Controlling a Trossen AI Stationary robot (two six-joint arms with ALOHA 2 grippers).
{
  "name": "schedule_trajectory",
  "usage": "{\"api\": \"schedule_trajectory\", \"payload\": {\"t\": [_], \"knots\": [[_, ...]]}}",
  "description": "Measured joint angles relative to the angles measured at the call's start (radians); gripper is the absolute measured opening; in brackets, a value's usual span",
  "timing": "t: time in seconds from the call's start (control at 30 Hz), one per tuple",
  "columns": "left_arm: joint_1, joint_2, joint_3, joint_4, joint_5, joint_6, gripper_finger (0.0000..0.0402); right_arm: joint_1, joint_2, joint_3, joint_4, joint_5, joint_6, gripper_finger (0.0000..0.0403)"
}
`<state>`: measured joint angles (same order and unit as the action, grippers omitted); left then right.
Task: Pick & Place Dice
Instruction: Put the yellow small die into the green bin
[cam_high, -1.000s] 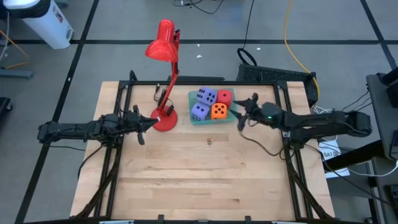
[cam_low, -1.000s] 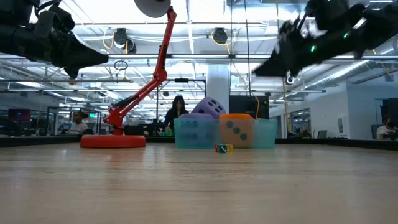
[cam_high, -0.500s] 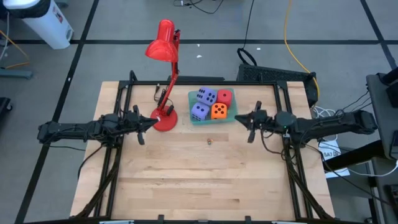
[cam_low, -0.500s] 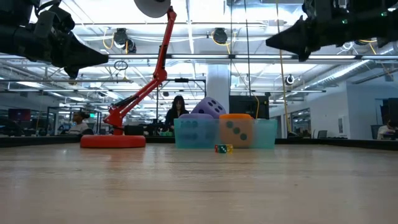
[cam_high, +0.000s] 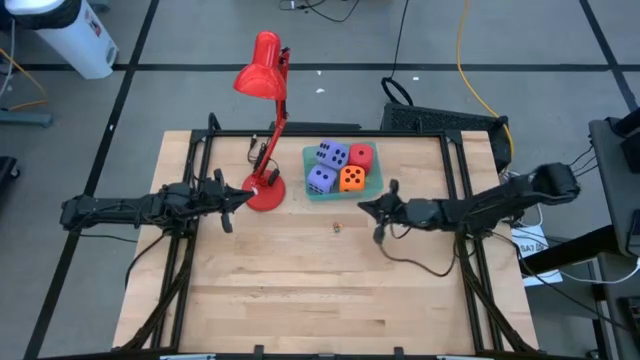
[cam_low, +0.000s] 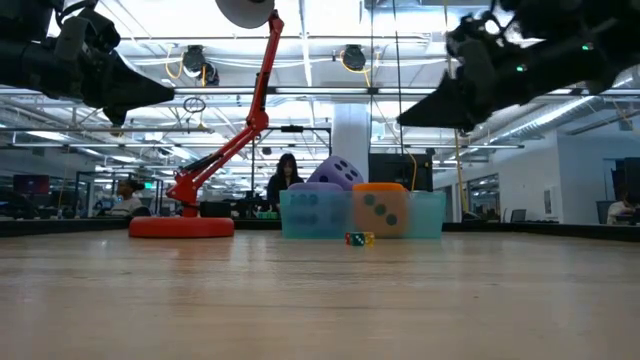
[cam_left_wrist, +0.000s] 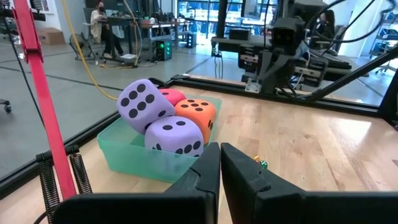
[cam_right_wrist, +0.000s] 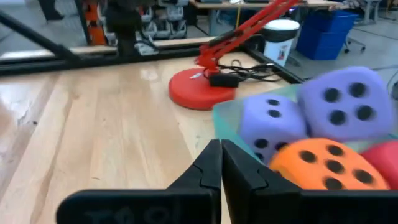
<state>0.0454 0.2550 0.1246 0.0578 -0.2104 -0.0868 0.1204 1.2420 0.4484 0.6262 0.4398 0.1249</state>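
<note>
Four dice (cam_high: 338, 167) sit in a green tray (cam_high: 312, 190) near the wooden table's (cam_high: 300, 290) far edge, beside a red lamp (cam_high: 266, 190). Both grippers, left (cam_high: 236, 199) and right (cam_high: 366, 207), hover clenched and empty; the near boards lie open, an office hall behind

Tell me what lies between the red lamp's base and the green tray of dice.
Nothing: in the high view only bare wood separates the lamp base from the green tray. The low view shows the same open gap.
</note>
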Motion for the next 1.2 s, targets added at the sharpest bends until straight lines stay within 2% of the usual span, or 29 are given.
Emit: {"api": "schedule_trajectory", "payload": {"t": [0.17, 0.33, 0.5, 0.7, 0.87, 1.2], "knots": [[0.000, 0.000, 0.000, 0.004, 0.000, 0.000, 0.0026, 0.015, 0.162, 0.107, 0.020, -0.056, -0.050, 0.0001], [0.000, 0.000, 0.000, 0.007, 0.000, 0.001, 0.0026, 0.012, 0.294, 0.123, 0.196, -0.065, -0.022, 0.0001], [0.000, 0.000, 0.000, 0.007, 0.000, 0.007, 0.0026, 0.015, 0.387, 0.130, 0.268, -0.183, -0.052, 0.0000], [0.000, 0.000, 0.000, 0.007, -0.001, 0.013, 0.0026, 0.019, 0.483, 0.206, 0.183, -0.146, -0.026, 0.0000], [0.000, 0.000, 0.000, 0.006, -0.001, 0.013, 0.0026, 0.019, 0.568, 0.308, 0.061, -0.051, -0.039, 0.0000], [0.000, 0.000, 0.000, 0.005, -0.001, 0.012, 0.0026, 0.016, 0.627, 0.362, 0.030, -0.044, 0.018, 0.0000]]}}
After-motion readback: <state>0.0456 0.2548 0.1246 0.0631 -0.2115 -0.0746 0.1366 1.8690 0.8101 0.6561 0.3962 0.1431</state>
